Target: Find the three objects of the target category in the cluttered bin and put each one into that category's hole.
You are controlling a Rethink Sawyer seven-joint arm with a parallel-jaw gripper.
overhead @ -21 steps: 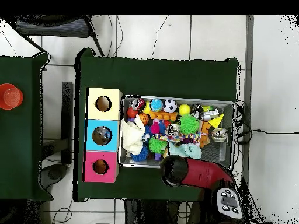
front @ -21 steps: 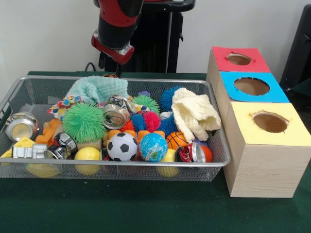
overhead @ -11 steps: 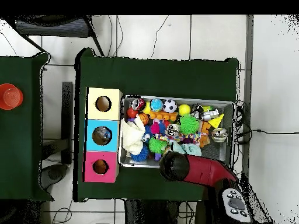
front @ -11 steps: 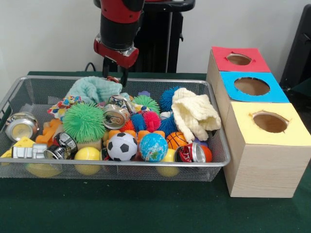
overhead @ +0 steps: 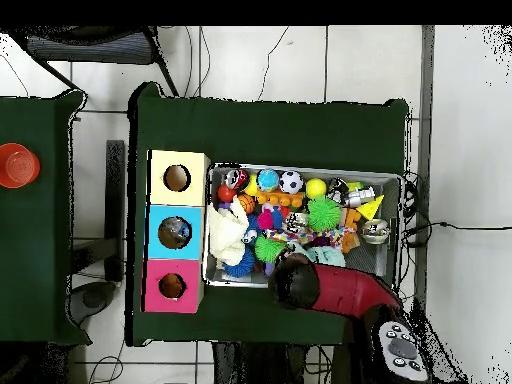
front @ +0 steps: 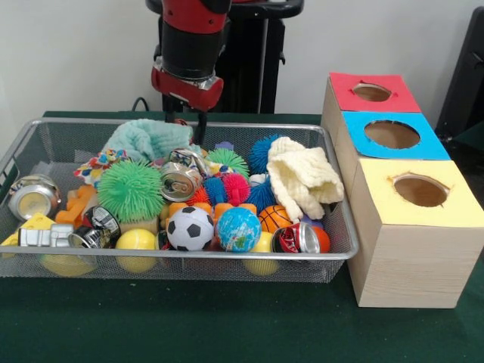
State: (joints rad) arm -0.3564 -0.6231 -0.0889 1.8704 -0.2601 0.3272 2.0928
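A wire mesh bin (front: 174,255) holds a jumble of toys, cans and cloths. At its far side lies a teal cloth (front: 147,138), at the right a cream knitted cloth (front: 302,178). A crushed can (front: 180,180) sits in the middle, a silver can (front: 32,197) at the left and a red can (front: 299,238) at the front right. My gripper (front: 186,122) hangs open over the bin's far rim, down at the teal cloth's right end, holding nothing. In the overhead view the red arm (overhead: 335,292) hides the gripper.
Three wooden boxes with holes stand right of the bin: red top (front: 370,92), blue top (front: 392,134), yellow top (front: 420,189). Among the clutter are a green spiky ball (front: 130,189), a soccer ball (front: 190,228), a globe ball (front: 238,228) and a basketball (front: 274,218).
The arm has shifted to the right in the front view, from above the teal cloth to its right end. The teal cloth's right end has shifted a little; the rest of the bin's contents have not moved.
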